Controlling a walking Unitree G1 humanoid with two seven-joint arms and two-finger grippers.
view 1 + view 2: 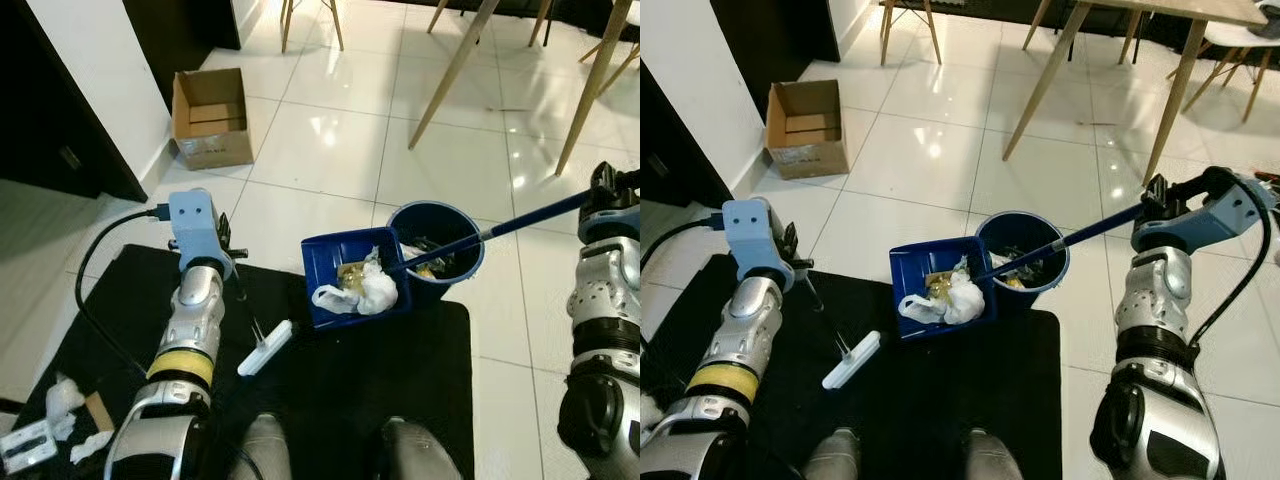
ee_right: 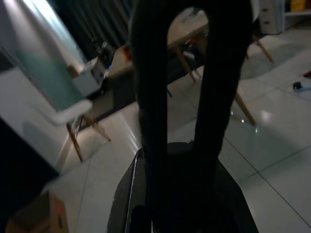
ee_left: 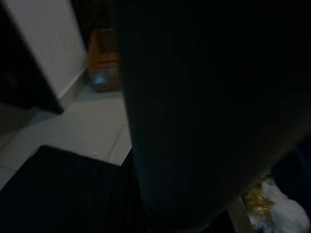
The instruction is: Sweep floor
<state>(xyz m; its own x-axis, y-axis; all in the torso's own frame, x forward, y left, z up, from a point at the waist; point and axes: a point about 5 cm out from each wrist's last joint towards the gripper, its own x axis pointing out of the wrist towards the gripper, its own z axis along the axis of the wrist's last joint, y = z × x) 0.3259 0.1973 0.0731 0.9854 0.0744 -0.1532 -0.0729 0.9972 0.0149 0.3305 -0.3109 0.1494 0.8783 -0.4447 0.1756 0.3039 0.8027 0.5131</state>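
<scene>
- The floor [image 1: 330, 150] is laid with large white tiles, highly glossy, mirroring the lights.
- The mat [image 1: 400, 400] is black, matt, cloth-like.
- The dustpan [image 1: 330, 260] and bucket [image 1: 440, 215] look like smooth blue plastic with a slight sheen.
- The dustpan handle [image 1: 530, 218] is dark blue, smooth.
- The trash [image 1: 370, 290] in the dustpan is crumpled white paper or thin plastic.
- The box [image 1: 210, 118] is plain brown cardboard, matt.
- The chair legs [image 1: 455, 65] are pale wood.
- The arms [image 1: 195, 320] are brushed silver metal.
</scene>
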